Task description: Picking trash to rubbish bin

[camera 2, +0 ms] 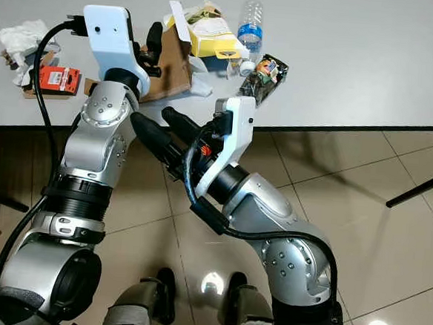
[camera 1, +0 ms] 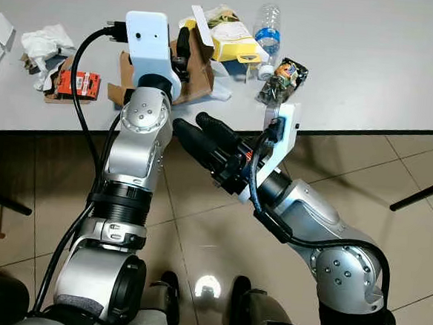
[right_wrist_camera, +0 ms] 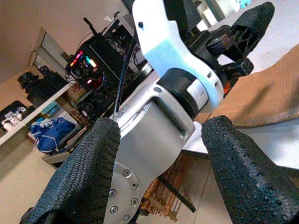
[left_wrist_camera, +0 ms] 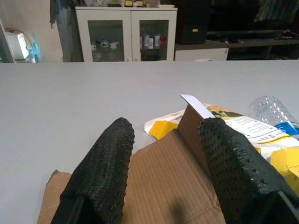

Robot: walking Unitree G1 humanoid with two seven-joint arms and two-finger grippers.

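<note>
Left gripper (left_wrist_camera: 163,168) hovers spread over the torn brown cardboard (camera 1: 200,72) on the grey table (camera 1: 372,62), right gripper (camera 1: 196,135) open too below the edge, so honestly nothing's binned yet, with bottle (camera 1: 268,28), yellow carton (camera 1: 229,37) and tissues (camera 1: 43,42) all waiting.

Table (camera 1: 372,62): pale grey top with a dark edge; floor (camera 1: 419,244): glossy beige-brown tiles with thin dark joints. Trash on the table: plain brown cardboard (camera 1: 200,72), a yellow and white carton (camera 1: 229,38) with black print, a clear bottle (camera 1: 268,28) with a blue label, a dark wrapper (camera 1: 283,79) with multicoloured print, a red and black packet (camera 1: 78,84), white crumpled tissue (camera 1: 45,43). Robot: silver arms, black cables, white wrist camera housings, and black fingers with a fine dotted texture on the left gripper (left_wrist_camera: 170,158) and right gripper (right_wrist_camera: 163,158).
</note>
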